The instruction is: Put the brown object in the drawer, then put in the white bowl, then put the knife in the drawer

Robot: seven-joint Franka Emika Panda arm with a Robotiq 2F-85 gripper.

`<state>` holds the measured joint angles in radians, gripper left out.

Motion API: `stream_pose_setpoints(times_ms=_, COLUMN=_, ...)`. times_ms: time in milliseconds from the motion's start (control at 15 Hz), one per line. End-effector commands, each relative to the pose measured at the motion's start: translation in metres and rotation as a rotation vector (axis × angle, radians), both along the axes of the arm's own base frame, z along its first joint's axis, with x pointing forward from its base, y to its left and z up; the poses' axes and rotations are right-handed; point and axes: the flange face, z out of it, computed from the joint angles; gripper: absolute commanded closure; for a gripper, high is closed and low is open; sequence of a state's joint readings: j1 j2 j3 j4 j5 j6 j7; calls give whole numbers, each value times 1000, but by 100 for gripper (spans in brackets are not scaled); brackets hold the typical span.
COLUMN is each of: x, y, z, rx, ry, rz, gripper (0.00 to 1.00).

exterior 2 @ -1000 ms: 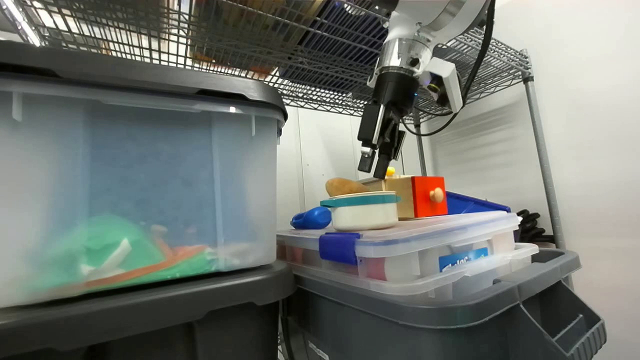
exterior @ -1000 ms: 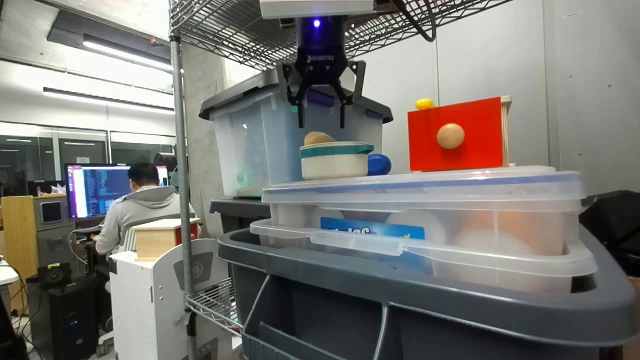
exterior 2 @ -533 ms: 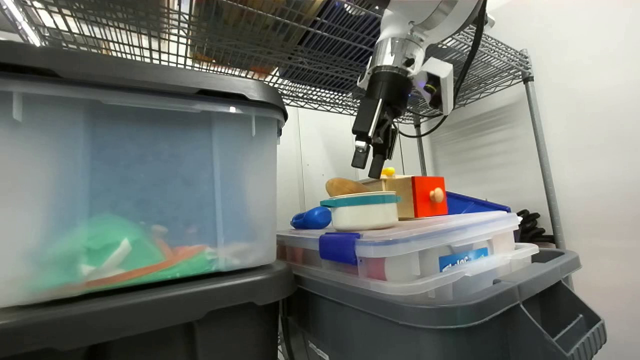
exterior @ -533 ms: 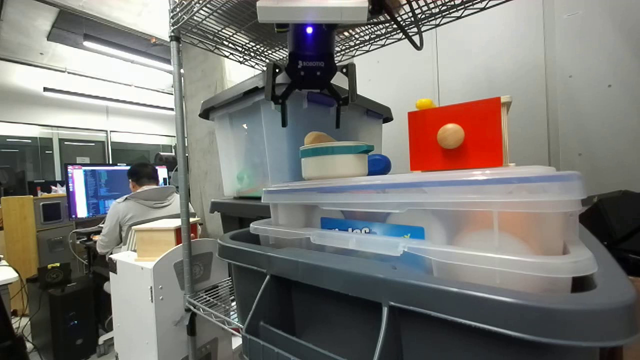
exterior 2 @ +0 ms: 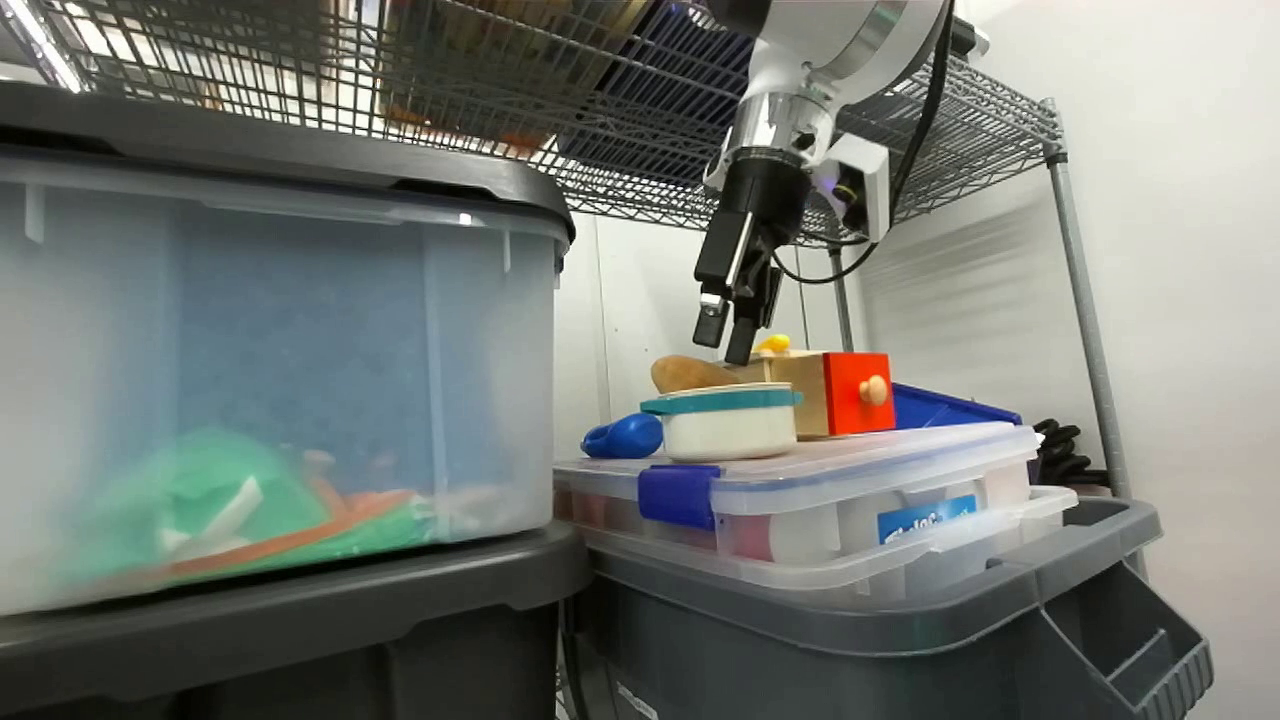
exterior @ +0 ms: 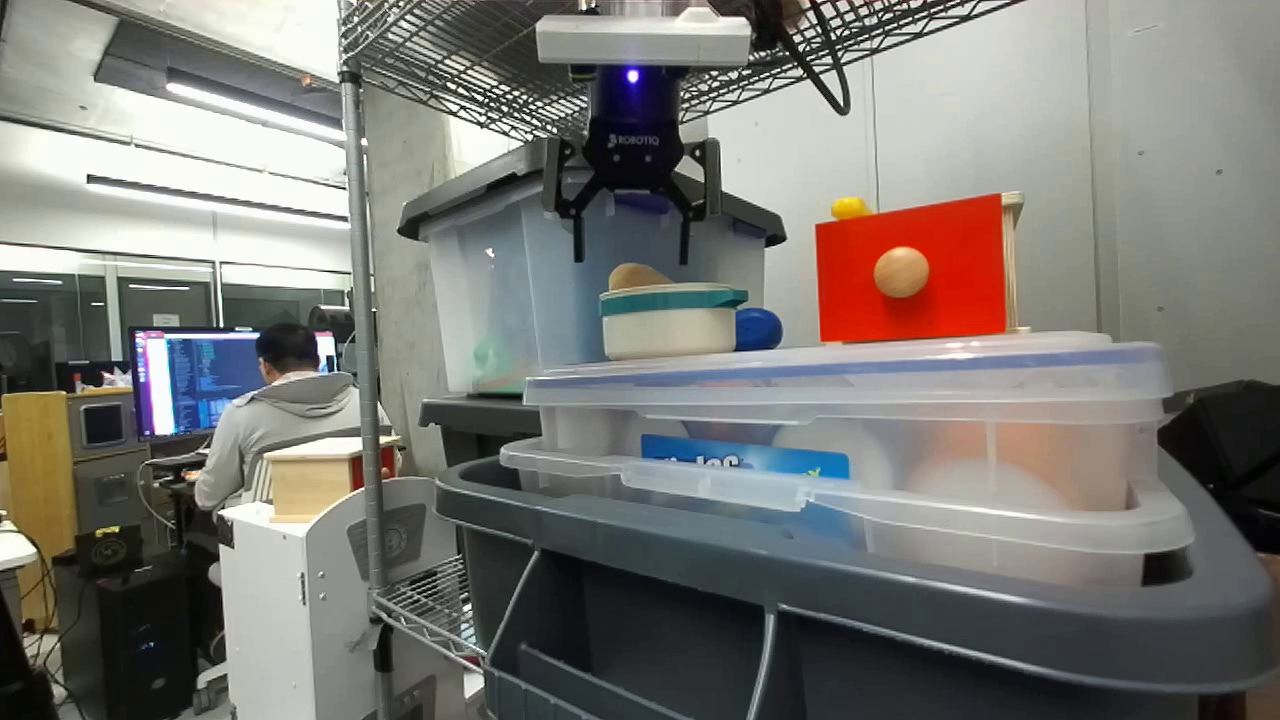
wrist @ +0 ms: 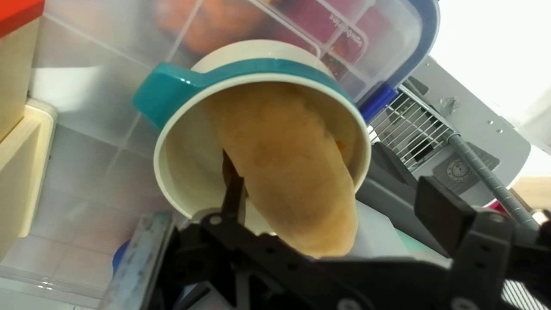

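While the brown object (wrist: 288, 172) rests in the white bowl (exterior: 668, 335), the gripper (exterior: 631, 255) hangs above, its jaws well apart.
The wrist view looks into the bowl: the brown object slants across it, one end beyond the rim, an orange patch (wrist: 341, 146) beside it; both exterior views show just a tan end above the rim. Bowl and red drawer (exterior: 955, 265) stand apart on the clear lidded tub (exterior: 960, 375). A taller tub (exterior 2: 300, 320) holds a green shape (exterior 2: 210, 480) and, in an exterior view, an orange strip (exterior 2: 300, 533).
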<state>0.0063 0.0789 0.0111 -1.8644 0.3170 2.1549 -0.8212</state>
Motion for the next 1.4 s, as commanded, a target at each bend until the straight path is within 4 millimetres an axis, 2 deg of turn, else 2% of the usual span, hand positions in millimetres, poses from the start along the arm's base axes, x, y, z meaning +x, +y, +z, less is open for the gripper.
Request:
stream_pose_setpoints(times_ms=0, x=9, y=-1, z=3, rx=23, ry=-4, rz=37, gripper=0)
stream_pose_setpoints(times_ms=333, x=22, y=-2, z=-8, rx=19, ry=-2, rz=36, gripper=0)
stream_pose_setpoints(times_ms=733, x=30, y=-3, z=-11, rx=15, ry=0, rz=35, gripper=0)
stream_pose_setpoints(times_ms=800, x=28, y=-2, z=-8, rx=15, ry=-1, rz=34, gripper=12)
stream_pose_setpoints(times_ms=867, x=28, y=-2, z=-6, rx=15, ry=-2, rz=33, gripper=28)
stream_pose_setpoints(times_ms=1333, x=29, y=0, z=1, rx=17, ry=-19, rz=42, gripper=80)
